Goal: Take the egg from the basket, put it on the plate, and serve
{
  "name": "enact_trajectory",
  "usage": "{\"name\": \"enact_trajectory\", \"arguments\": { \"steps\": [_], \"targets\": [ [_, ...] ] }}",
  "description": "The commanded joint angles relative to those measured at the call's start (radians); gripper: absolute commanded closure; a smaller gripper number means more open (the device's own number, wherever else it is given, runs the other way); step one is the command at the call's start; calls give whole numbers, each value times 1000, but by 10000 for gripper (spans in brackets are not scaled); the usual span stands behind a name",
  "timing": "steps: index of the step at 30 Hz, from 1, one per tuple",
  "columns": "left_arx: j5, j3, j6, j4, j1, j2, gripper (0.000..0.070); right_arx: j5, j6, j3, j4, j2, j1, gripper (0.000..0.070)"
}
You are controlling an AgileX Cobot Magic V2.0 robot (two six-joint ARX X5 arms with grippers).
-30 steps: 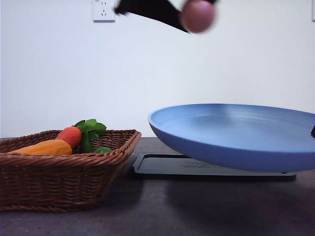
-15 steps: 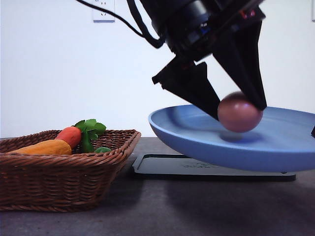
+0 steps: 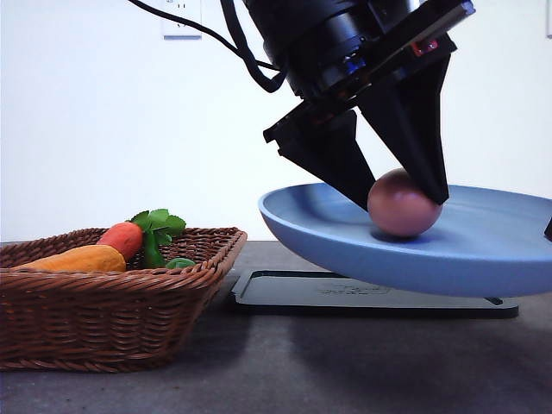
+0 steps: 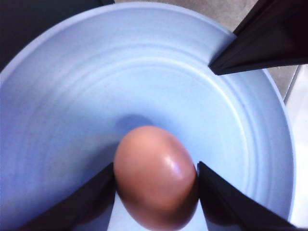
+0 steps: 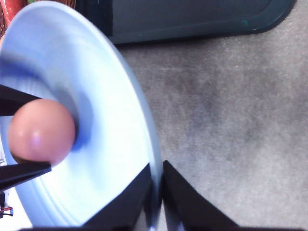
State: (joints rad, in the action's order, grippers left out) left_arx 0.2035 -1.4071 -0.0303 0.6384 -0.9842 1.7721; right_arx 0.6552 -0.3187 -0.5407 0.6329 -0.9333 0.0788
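Observation:
The light-blue plate [image 3: 483,250] hangs tilted above the table, and my right gripper [image 5: 155,192] is shut on its rim. The pinkish-brown egg [image 3: 403,203] sits low in the plate's bowl, touching its surface as far as I can tell. My left gripper [image 3: 401,200] reaches down from above, its black fingers [image 4: 96,192] pressed on both sides of the egg [image 4: 156,178]. The right wrist view has the egg [image 5: 42,131] on the plate [image 5: 110,144]. The woven basket [image 3: 103,319] stands at the left on the table.
In the basket lie an orange-red carrot toy [image 3: 122,239], a yellow-orange toy [image 3: 78,259] and green leaves [image 3: 159,226]. A flat black tray [image 3: 345,293] lies on the dark table under the plate. A white wall with a socket [image 3: 181,17] closes the back.
My left gripper has come down from the top of the view with the egg. The egg went from high above the plate to resting in its bowl. The plate barely moved.

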Motion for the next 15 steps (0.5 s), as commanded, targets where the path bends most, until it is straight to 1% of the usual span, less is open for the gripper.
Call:
{"name": "enact_trajectory", "arguments": {
  "steps": [1,4,5,10,12,15],
  "targets": [
    [-5,-15,23,-11,-11,27,460,11,-7,-11,-7,-7,4,700],
    [-5,-15,24,-11,-11,27,455,11,-7,-11,-7,-7,4,700],
    [-5,-15,24,-11,-11,27,440,11,-7,-11,-7,-7,4,700],
    [-5,-15,23,-11,-11,27,296,30,-11,-11,-6,-7,4,700],
    [-5,-15,22,-11,-11,27,276,29,-18,-11,-7,-7,4,700],
    [-5,-15,11,-11,-11,27,272,29,-23,-11,-3,-8,4,700]
  ]
}}
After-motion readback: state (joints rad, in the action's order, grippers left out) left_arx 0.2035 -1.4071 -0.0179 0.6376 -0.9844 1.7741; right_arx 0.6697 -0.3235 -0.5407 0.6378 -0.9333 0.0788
